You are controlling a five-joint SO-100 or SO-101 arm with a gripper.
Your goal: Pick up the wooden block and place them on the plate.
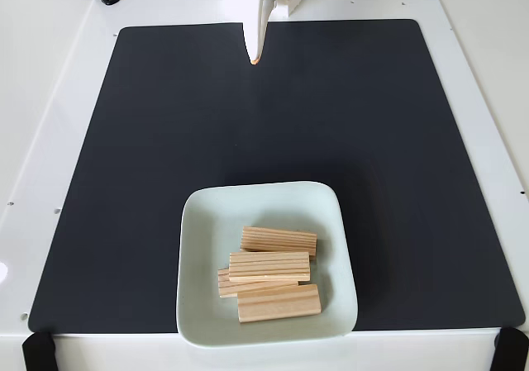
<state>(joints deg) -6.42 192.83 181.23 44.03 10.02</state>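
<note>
Blocks, four of them, lie together in the plate (198, 222), a pale mint-white square dish with rounded corners that sits toward six o'clock on the black mat (165, 123) in the fixed view. The farthest block (278, 240) lies at about twelve o'clock within the pile, tilted slightly. Just below it a second block (269, 266) rests on top of a third block (225, 286), whose end pokes out toward nine o'clock. The nearest block (278, 302) lies at six o'clock of the pile, touching the ones above it in the picture. All four run roughly crosswise and show lengthwise grooves or grain. They crowd the middle and lower part of the dish; its far part is bare.

The gripper (254, 57) hangs at twelve o'clock of the mat, well apart from the plate, its white fingers pointing down toward the mat with an orange-tinted tip. The fingers appear pressed together with nothing between them. The mat covers most of the white worktop (50, 98), which has black clamps at its corners.
</note>
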